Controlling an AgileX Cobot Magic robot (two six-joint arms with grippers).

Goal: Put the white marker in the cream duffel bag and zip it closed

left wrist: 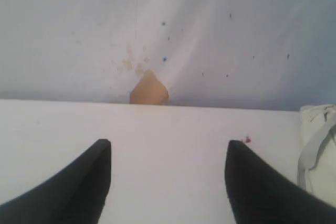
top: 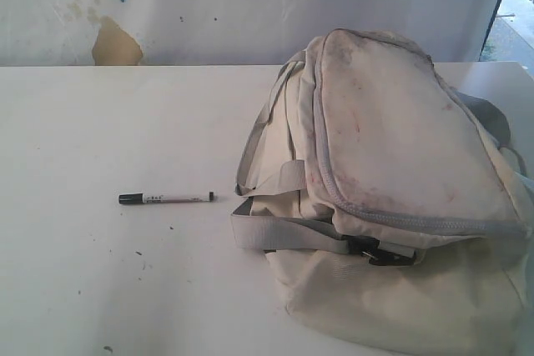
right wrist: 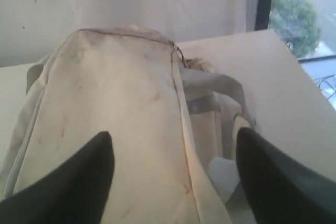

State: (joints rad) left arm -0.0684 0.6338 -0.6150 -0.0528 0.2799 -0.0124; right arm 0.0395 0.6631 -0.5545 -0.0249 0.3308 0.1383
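The white marker [top: 166, 198] lies flat on the white table, black cap pointing left, a short way left of the bag. The cream duffel bag [top: 392, 181] fills the right side of the exterior view, stained pink, its grey zipper [top: 392, 216] running round the top panel and a black buckle [top: 385, 253] at its front. Neither arm shows in the exterior view. My left gripper [left wrist: 168, 153] is open over bare table, with a corner of the bag [left wrist: 318, 150] beside it. Above the bag's top panel [right wrist: 115, 114], my right gripper [right wrist: 175, 145] is open and holds nothing.
A white backdrop [top: 250, 6] with a tan torn patch [top: 114, 43] stands behind the table. Grey webbing straps [top: 284, 233] trail off the bag's front left. The table's right edge [right wrist: 302, 66] and a window show in the right wrist view.
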